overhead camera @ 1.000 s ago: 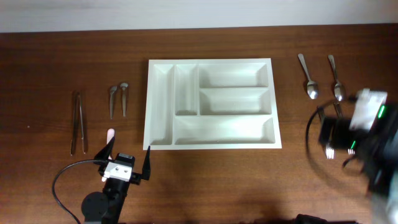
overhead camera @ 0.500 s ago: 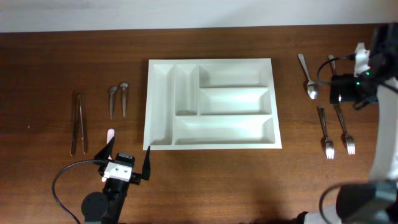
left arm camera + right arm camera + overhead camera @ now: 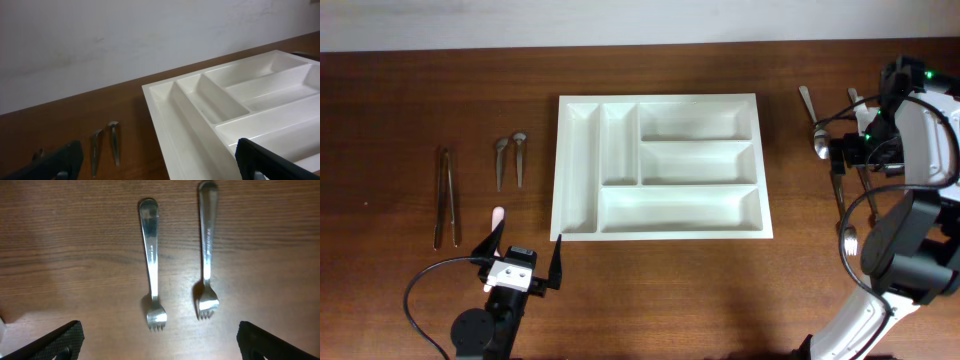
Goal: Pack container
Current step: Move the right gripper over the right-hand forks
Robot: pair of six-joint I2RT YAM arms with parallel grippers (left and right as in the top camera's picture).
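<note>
Cutlery tray (image 3: pixel 660 207), empty, mid-table. Near edge: left hand (image 3: pixel 528 246), fingers spread, idle just before the tray's corner. Right of the tray: right hand (image 3: pixel 160 342), spread, holding nothing, above two forks (image 3: pixel 152 270) lying parallel and apart. Advisable: centre on one handle, pinch across it, sparing its neighbour; the tray's raised rim must be cleared on delivery. Beyond: two spoons (image 3: pixel 810 108). Far left: two small spoons (image 3: pixel 510 160), tongs (image 3: pixel 445 195); none obstruct.

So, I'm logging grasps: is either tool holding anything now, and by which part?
Nothing is held. The left tool stands open near the container; the right tool hangs open above two forks.
</note>
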